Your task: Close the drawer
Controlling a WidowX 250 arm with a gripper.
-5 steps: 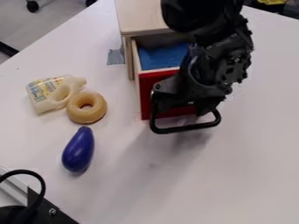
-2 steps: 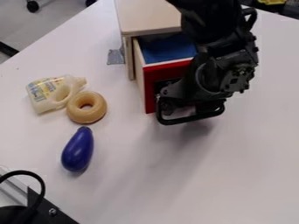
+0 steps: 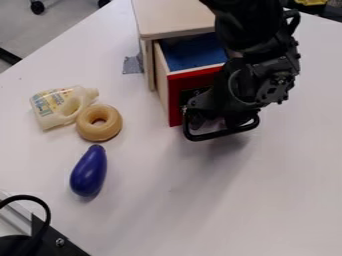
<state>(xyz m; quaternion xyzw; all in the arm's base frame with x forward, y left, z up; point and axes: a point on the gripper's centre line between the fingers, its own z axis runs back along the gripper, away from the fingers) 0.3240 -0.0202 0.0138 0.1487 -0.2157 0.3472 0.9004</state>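
Right of centre, the open gripper [image 3: 215, 122] sits at, perhaps inside, the black handle [image 3: 220, 134] of the part-open red drawer [image 3: 175, 100]

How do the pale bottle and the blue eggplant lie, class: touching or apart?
Apart. The camera view shows a strip of white tabletop between the pale bottle and the blue eggplant.

One drawer [image 3: 175, 97], one handle [image 3: 217, 135], one bottle [image 3: 48, 107], one doughnut [image 3: 85, 122], one eggplant [image 3: 89, 173].

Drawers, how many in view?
1: the red-fronted drawer, sticking out of the wooden cabinet, gripper at its black handle. The gripper covers part of the front, so another could be hidden.
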